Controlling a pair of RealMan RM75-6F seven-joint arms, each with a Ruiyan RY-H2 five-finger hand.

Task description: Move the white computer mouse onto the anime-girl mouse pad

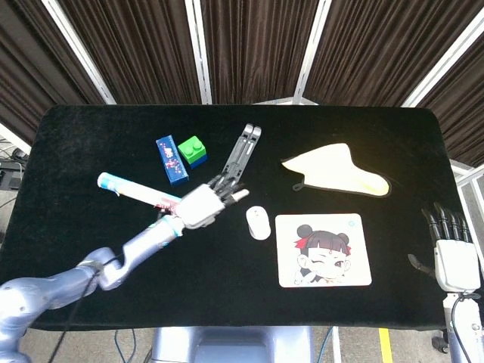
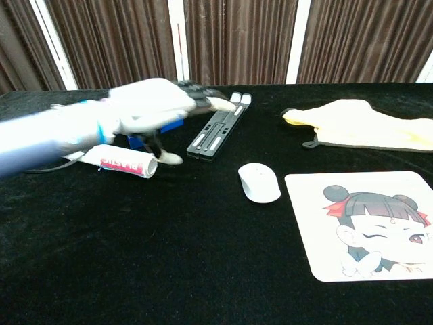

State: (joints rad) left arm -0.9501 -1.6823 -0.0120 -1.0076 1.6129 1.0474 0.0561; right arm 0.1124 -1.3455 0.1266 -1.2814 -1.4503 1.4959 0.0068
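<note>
At the near right edge of the table [image 1: 76, 144], the right hand [image 1: 454, 253] hangs raised with its fingers straight and apart, holding nothing. Closest on the black cloth lies the mouse pad [image 1: 324, 250] with its cartoon girl, flat and bare. The white mouse [image 1: 258, 222] sits just beside the pad's left edge, on the cloth and not on the pad; in the chest view a narrow strip of black shows between mouse [image 2: 259, 182] and pad [image 2: 362, 224].

To the left of the mouse and well apart from it, the left hand [image 1: 203, 203] hangs above the table with fingers spread and empty, blurred in the chest view [image 2: 152, 108]. Under it lies a white tube [image 1: 144, 193]. Beyond are a grey folding stand [image 1: 237, 159], a blue box [image 1: 172, 159], a green brick [image 1: 193, 149] and a pale yellow cloth [image 1: 338, 170].
</note>
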